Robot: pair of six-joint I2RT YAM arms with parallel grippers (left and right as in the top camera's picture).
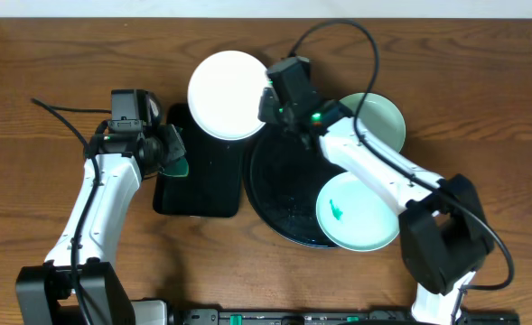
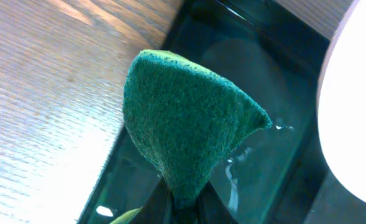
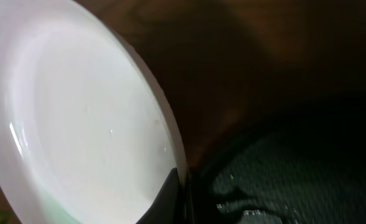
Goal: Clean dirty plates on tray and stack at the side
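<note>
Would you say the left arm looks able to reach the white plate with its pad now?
Probably yes: the white plate, held by its rim in the right jaws, is close beside the scouring pad, with nothing between.

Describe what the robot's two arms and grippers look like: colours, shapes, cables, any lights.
Both the left arm and right arm have smooth white tubular links joined by chunky black joint housings. Each wrist carries a boxy black block, and a small green light glows at the right wrist. Thin black cables loop off each arm. The left gripper and right gripper have dark, slim fingers.
</note>
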